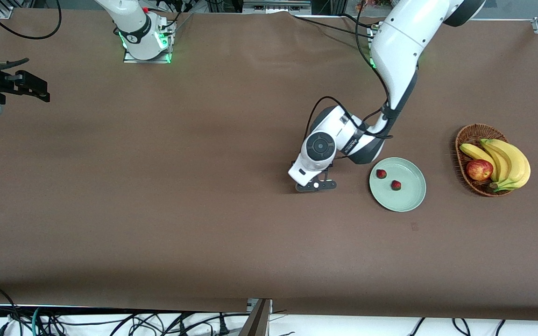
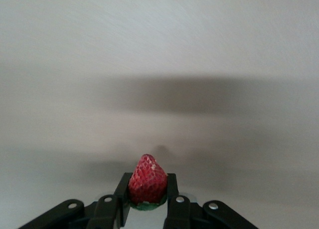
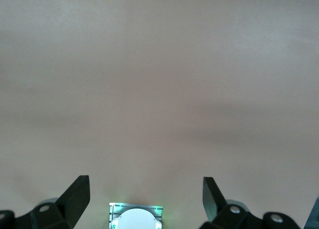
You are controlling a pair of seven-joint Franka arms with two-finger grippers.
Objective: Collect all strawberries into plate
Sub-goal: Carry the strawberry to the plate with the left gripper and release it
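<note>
Pinching strawberry [image 2: 148, 179], left gripper [image 2: 148, 195]

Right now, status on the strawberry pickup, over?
Left gripper shut on third strawberry, down at table beside plate. Two strawberries already plated. Right gripper open, waiting. Nothing in the way.

my left arm reaches down from its base at the upper right of the front frame, wrist bent low at centre. my left gripper [image 2: 147, 189] is clamped on a strawberry [image 2: 148, 179]. my right arm waits; my right gripper [image 3: 147, 196], at the front frame's left edge, has its fingers spread wide.
</note>
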